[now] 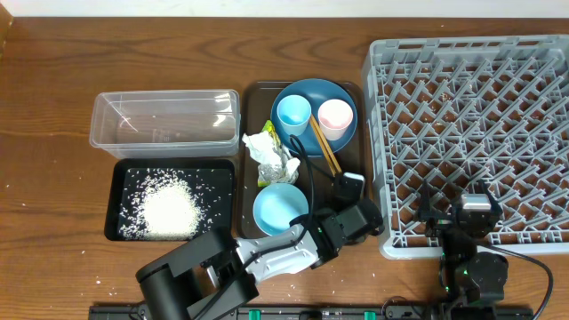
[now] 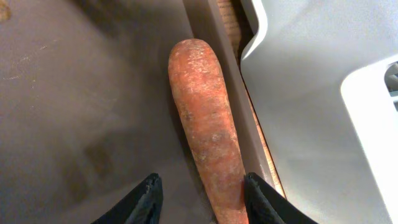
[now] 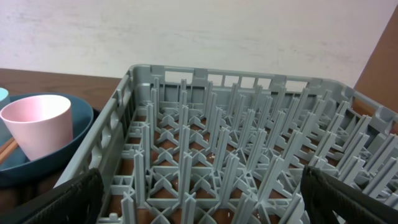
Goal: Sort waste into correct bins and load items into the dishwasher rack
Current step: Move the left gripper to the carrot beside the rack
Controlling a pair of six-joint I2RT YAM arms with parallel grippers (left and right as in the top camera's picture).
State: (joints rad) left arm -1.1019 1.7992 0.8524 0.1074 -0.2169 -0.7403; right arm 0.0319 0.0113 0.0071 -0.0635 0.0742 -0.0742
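**Left hand** (image 2: 202, 200): partly open. Its two black fingertips (image 2: 144, 198) stand on either side of the lower end of the small orange carrot (image 2: 208, 124). A gap shows between the carrot and the fingertip at frame left. Whether the fingertip at frame right touches the carrot or is only just beside it cannot be told. The hand has no grip on the carrot.

**Carrot:** it lies flat on the floor of the large dark brown serving tray (image 1: 256, 105), lengthwise against the tray's side wall. That wall is next to the large square grey plastic dishwasher rack (image 1: 375, 151). In the overhead view the left hand covers the carrot at the tray's lower right edge.

**Right hand** (image 3: 205, 208): spread wide and holding nothing. It is above the rack's lower part, at frame lower right.

**Serving tray, upper part:** the large dark blue dish (image 1: 313, 92) carries the light blue cup (image 1: 293, 113) and the pink cup (image 1: 335, 117) side by side. The brown wooden chopsticks (image 1: 324, 147) slant from the dish down toward the tray's centre.

**Serving tray, left side:** the crumpled white tissue (image 1: 267, 151) and the green-and-yellow wrapper (image 1: 291, 165) lie together. The light blue bowl (image 1: 280, 209) is below them.

**Wooden bench** (image 1: 53, 89), left half: the clear plastic rectangular tub (image 1: 164, 120) stands at upper left. The shallow black rectangular tray (image 1: 120, 178) is just below it and holds a heap of loose white rice grains (image 1: 164, 209).
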